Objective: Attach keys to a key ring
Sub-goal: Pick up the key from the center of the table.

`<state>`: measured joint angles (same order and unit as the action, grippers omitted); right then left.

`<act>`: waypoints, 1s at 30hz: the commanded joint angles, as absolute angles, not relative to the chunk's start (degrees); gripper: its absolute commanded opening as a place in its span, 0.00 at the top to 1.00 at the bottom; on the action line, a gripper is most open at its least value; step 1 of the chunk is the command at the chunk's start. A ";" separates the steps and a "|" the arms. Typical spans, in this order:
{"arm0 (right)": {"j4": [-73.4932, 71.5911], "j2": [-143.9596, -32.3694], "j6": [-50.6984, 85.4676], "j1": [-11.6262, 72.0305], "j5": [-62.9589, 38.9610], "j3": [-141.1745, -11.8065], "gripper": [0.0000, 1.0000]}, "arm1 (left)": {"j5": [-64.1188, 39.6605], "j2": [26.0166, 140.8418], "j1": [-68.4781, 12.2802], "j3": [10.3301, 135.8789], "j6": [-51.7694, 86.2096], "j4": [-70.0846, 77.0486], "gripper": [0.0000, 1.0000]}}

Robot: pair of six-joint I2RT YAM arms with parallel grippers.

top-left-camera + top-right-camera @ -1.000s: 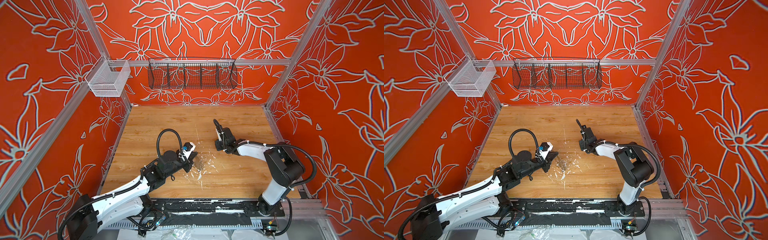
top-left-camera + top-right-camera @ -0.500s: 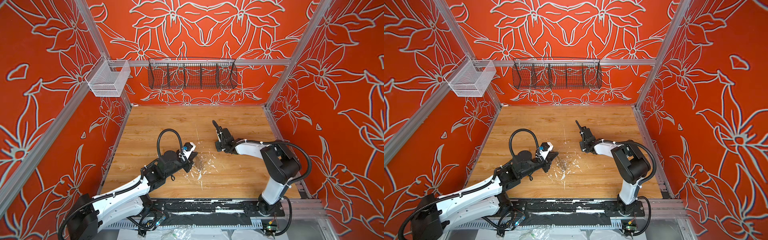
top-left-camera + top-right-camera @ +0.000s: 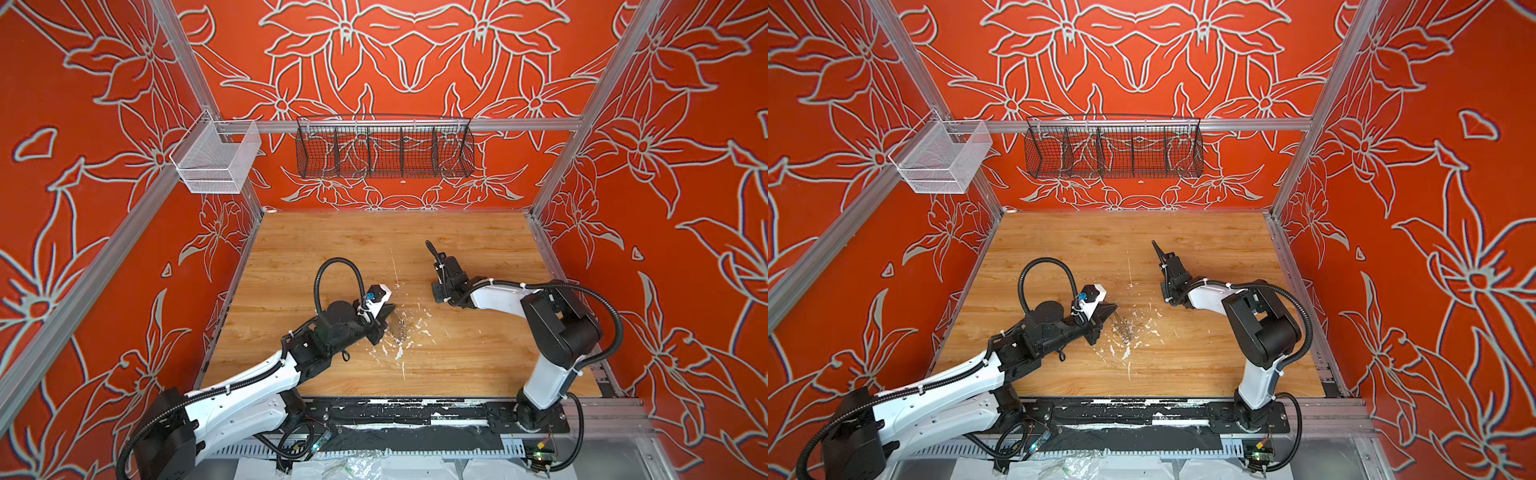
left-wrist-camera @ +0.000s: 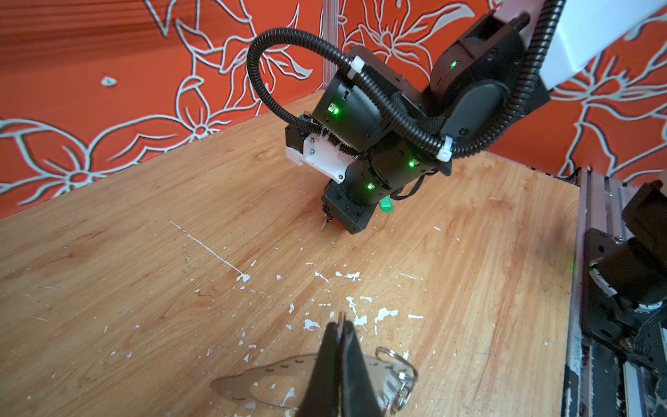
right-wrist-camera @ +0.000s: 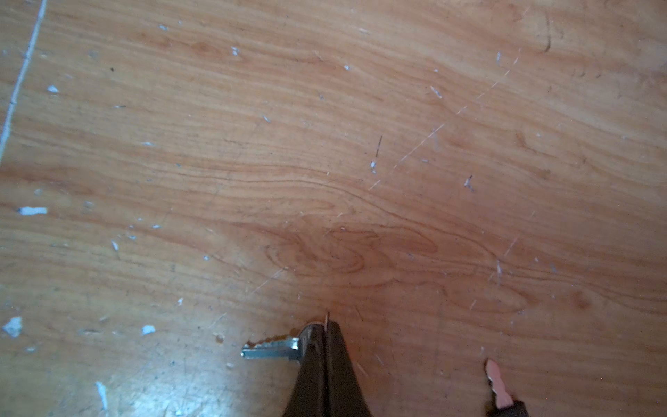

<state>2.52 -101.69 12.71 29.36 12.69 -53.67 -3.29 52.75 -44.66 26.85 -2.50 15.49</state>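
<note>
The key ring (image 4: 252, 379), a flat grey oval hoop, lies on the wooden table with wire split rings (image 4: 400, 368) at one end. In a top view it shows as a grey patch (image 3: 400, 328). My left gripper (image 4: 341, 317) is shut right over it; whether it pinches the hoop is hidden. Farther back, my right gripper (image 4: 326, 222) points down at the table. It is shut (image 5: 327, 321) on the orange-red key, whose metal blade (image 5: 270, 350) sticks out sideways. The green key's tag (image 4: 385, 205) lies just behind that gripper, its blade (image 5: 496, 382) alongside.
White paint flecks (image 3: 409, 332) scatter over the table's middle. A black wire basket (image 3: 384, 151) and a white mesh basket (image 3: 214, 164) hang on the walls. The arms' black mounting rail (image 3: 415, 411) runs along the front edge.
My right gripper has closed, and its arm has drawn slightly to the left. The left arm and the key ring have not moved.
</note>
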 commanded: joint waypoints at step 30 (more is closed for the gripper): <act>-28.73 -66.89 -0.52 31.88 -36.76 -22.12 1.00 | -13.69 51.29 -44.52 28.82 -6.14 14.38 1.00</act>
